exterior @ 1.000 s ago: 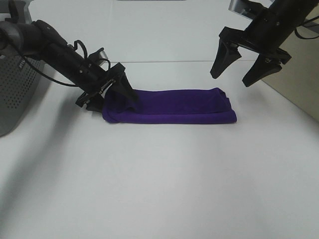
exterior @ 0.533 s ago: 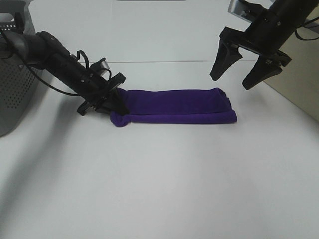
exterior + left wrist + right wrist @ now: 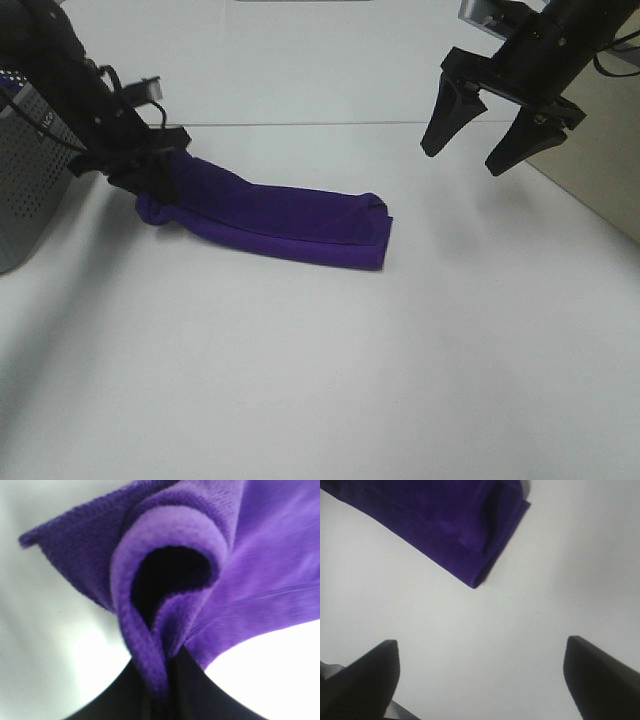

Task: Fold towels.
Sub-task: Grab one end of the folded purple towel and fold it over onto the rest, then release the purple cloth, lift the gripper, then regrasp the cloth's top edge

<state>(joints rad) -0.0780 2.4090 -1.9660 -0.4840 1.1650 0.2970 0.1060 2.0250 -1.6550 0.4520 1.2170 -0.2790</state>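
A deep purple towel (image 3: 280, 215), folded into a long narrow band, lies slantwise on a white table (image 3: 400, 380), one end just beside the gray perforated basket (image 3: 25, 180) and the other trailing away from it toward the middle of the tabletop. The end nearest the basket is bunched and raised off the surface. There the left gripper (image 3: 150, 170) has its black fingers pressed together on the cloth, pinching a thick fold. Seen up close from the left wrist, the fabric is soft and plush, with a fine ribbed pile. It curls into a rounded loop around a dark hollow just above the pinch, and a flatter flap spreads out to the side. The end farthest from the basket rests flat, its stacked layers showing as a squared-off corner with a stitched hem.

The right gripper (image 3: 462, 161) hangs above the table well away from the basket, beyond the towel's flat end. Its two dark pointed fingers are spread wide, with only bare table between them.

The tabletop is plain, matte white and softly shadowed under both arms. A faint seam line runs across it behind the towel. At the edge opposite the basket stands a tan panel (image 3: 600, 170).
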